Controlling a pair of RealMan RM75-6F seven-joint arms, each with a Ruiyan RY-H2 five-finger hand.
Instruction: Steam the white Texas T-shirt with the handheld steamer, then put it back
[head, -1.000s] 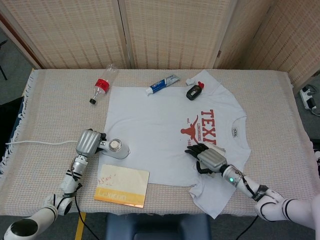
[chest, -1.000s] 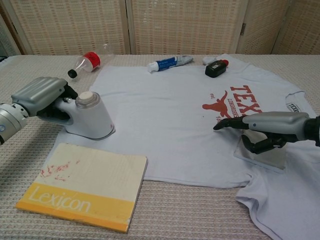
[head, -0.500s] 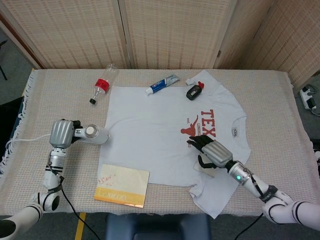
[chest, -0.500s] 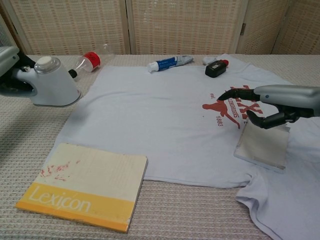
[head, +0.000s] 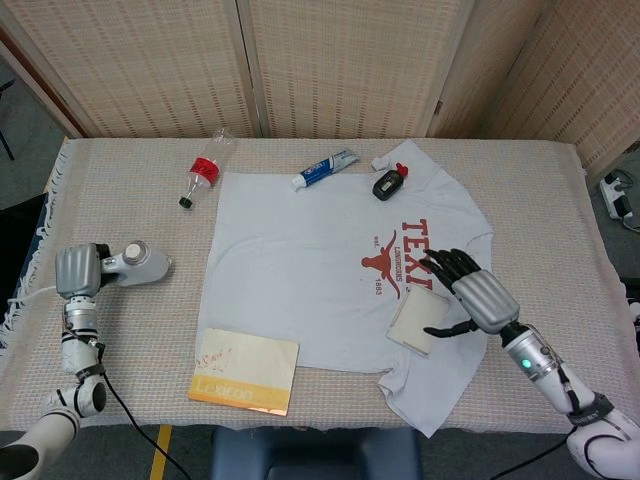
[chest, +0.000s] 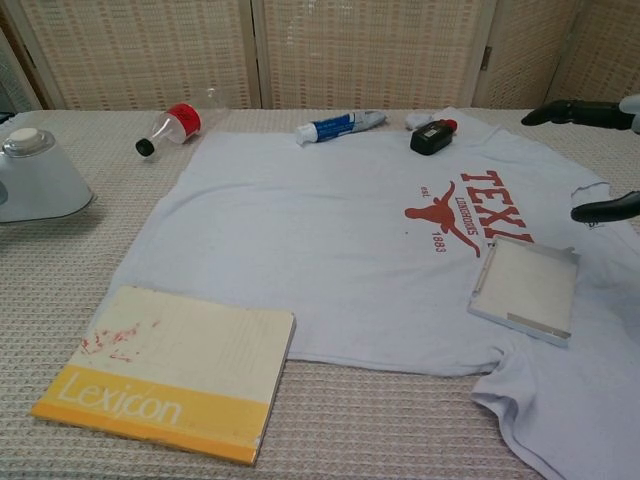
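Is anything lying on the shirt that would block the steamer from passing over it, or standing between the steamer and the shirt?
Between the steamer, held by the left hand, and the T-shirt is only bare tablecloth. On the shirt itself a flat square case lies under the right hand, and a small black bottle sits near the far edge.

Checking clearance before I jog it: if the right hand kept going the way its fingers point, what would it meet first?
Probably the red TEXAS print on the T-shirt; the right hand points up-left across it. Its height is unclear, so it may pass above.
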